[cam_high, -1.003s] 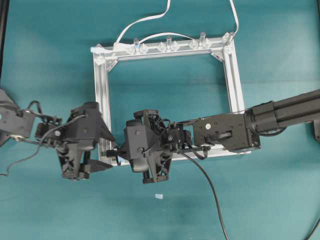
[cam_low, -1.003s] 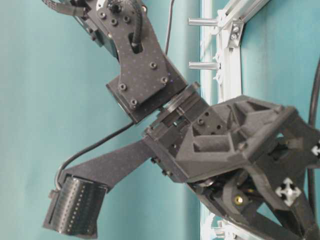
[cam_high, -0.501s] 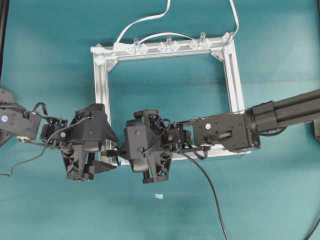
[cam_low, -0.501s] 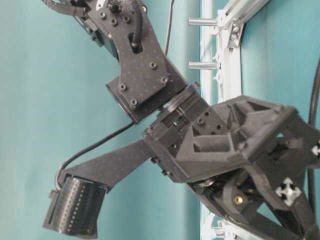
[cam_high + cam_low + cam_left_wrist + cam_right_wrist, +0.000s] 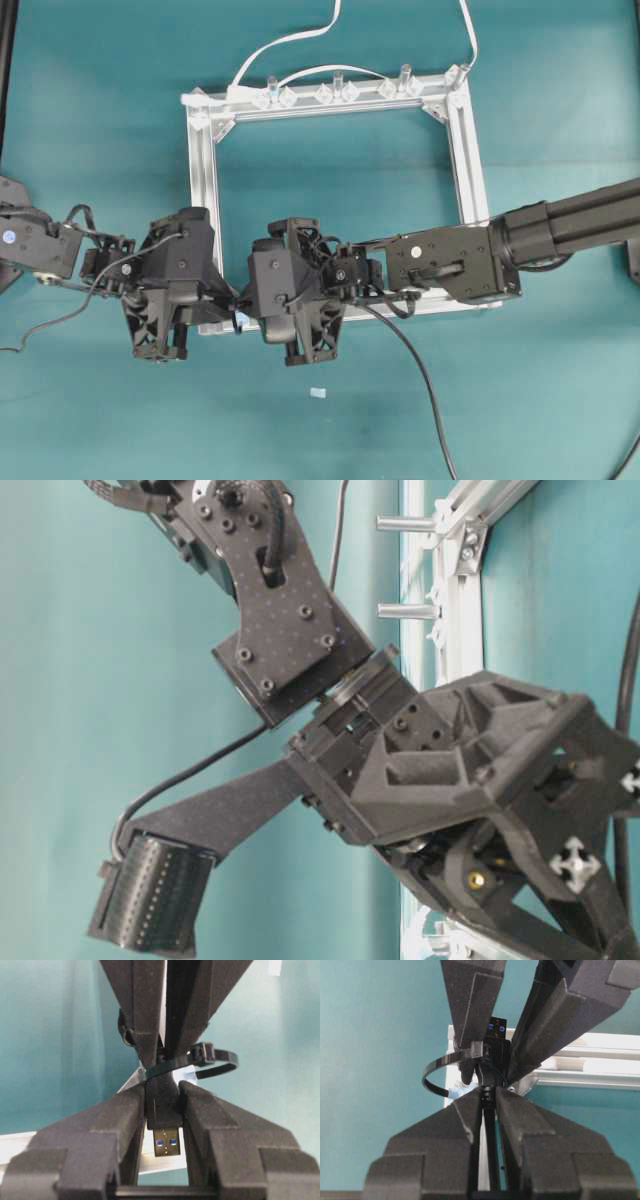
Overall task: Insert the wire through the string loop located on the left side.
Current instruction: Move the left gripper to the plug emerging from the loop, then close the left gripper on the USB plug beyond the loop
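At six o'clock beyond the thin dark string loop [image 5: 200,1062], my left gripper [image 5: 163,1105] clamps the black wire's plug [image 5: 163,1110]; my right gripper [image 5: 487,1096] pinches the cable behind, axis twelve-to-six.

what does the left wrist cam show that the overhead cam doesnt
Only the left wrist view shows the handover up close: the left gripper shut on the plug of the wire, metal tip with blue insert toward the camera, and the string loop around the plug's far end, with the right gripper pinching the wire beyond it.

Only the overhead view shows the whole aluminium frame, the white cable at its top, and the wire trailing off toward the bottom edge.

Both show the two grippers meeting at the frame's lower left corner over the teal table.
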`<action>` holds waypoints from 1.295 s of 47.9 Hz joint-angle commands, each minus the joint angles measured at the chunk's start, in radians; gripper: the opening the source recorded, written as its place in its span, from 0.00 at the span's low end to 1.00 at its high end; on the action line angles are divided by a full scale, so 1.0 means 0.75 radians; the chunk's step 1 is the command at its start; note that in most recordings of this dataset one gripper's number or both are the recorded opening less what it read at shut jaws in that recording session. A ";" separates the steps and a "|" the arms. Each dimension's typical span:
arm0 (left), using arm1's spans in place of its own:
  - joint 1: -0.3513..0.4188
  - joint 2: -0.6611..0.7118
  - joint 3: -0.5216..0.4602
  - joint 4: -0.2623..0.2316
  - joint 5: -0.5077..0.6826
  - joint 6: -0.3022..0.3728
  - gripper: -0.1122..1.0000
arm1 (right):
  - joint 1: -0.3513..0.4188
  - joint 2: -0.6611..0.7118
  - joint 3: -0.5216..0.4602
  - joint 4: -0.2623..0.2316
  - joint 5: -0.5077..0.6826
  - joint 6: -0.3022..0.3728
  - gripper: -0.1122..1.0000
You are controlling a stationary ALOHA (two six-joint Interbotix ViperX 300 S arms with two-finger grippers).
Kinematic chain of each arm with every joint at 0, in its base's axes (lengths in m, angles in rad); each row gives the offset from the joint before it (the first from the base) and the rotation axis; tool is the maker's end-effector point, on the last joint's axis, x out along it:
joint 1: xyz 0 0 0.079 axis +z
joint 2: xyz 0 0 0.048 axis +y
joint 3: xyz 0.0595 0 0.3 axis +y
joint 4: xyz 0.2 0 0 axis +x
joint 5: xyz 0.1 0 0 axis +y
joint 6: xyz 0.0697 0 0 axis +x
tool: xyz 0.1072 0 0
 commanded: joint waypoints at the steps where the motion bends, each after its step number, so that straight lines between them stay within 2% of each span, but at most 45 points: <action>1: -0.008 -0.027 -0.022 0.000 -0.002 -0.012 0.29 | 0.004 -0.027 -0.037 -0.004 -0.006 -0.004 0.20; 27: -0.008 -0.033 -0.022 0.000 0.018 -0.010 0.29 | 0.004 -0.027 0.004 -0.010 -0.098 -0.004 0.20; 53: -0.008 -0.039 -0.020 0.000 0.018 -0.010 0.29 | 0.004 -0.027 0.014 -0.012 -0.059 -0.002 0.21; 55: -0.008 -0.039 -0.020 0.000 0.018 -0.010 0.29 | 0.004 -0.027 0.012 -0.010 -0.055 0.000 0.28; 62: -0.008 -0.039 -0.022 0.000 0.018 -0.010 0.29 | 0.008 -0.027 0.014 -0.010 -0.055 -0.002 0.66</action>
